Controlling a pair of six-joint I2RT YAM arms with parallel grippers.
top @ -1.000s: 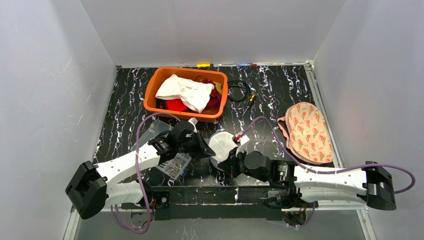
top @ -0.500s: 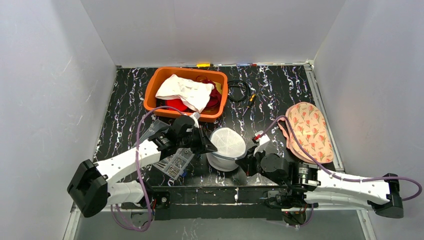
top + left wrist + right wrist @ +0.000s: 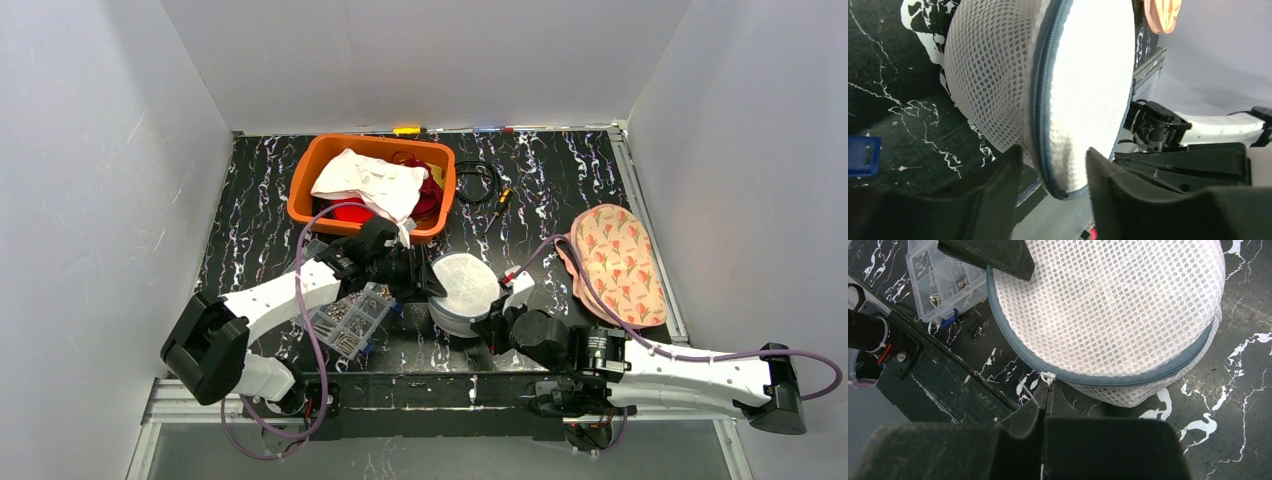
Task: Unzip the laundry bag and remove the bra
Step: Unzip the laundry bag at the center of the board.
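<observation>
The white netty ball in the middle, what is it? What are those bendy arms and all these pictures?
It is a mesh laundry bag with a grey zipper. The arms are two robot arms with two-finger grippers. One picture looks down from above; the other two come from wrist cameras. The right gripper is pinched shut on the zipper pull. The left gripper is open around the bag's edge. Nearby: an orange basket of clothes, a clear screw box, a pink flowery cloth.

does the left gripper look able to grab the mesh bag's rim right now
Probably yes: the left gripper stands open with the mesh bag's zippered rim between its fingers, and nothing blocks it.
</observation>
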